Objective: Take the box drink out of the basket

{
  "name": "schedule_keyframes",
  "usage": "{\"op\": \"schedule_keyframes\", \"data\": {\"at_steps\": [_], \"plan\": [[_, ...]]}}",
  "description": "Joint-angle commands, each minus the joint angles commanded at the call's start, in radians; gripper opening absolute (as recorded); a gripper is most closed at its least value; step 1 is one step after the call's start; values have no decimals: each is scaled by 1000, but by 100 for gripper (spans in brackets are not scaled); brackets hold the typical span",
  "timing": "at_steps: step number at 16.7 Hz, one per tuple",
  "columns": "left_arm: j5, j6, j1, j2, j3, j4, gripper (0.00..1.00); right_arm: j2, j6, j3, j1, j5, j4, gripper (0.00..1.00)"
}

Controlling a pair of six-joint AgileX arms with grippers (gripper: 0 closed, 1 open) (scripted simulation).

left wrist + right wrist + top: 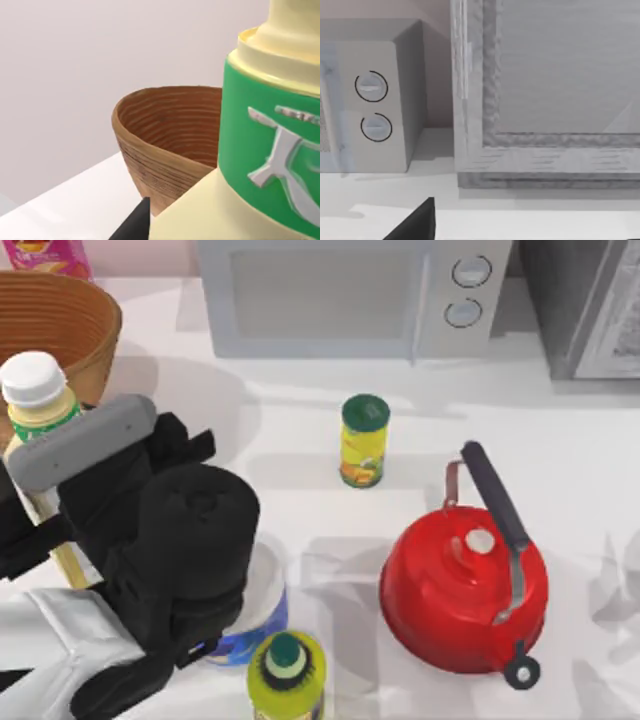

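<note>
My left gripper sits at the left side of the bench, largely hidden under its own black wrist, and it is clenched on the box drink, gripping the carton low on its cream body while the white screw cap and green band stand upright above it. The left wrist view shows the carton's green band pressed close to the camera, with one dark fingertip at its base. The box drink is outside the basket, just beside its near rim, which lies toward the back left corner. A yellow can stands mid-bench, a red kettle to the right and a microwave at the back. My right arm is parked; its camera faces the microwave's dials, and I cannot tell its gripper's state
</note>
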Motion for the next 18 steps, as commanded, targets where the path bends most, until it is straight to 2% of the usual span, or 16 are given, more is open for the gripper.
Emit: {"op": "schedule_keyframes", "data": {"at_steps": [5,10,14,18], "plan": [[61,227,128,72,-52,370,0,0,0,0,0,0,0,100],[109,368,147,218,-98,763,0,0,0,0,0,0,0,100],[112,405,100,336,-119,907,0,0,0,0,0,0,0,100],[109,409,86,361,-123,934,0,0,0,0,0,0,0,100]]}}
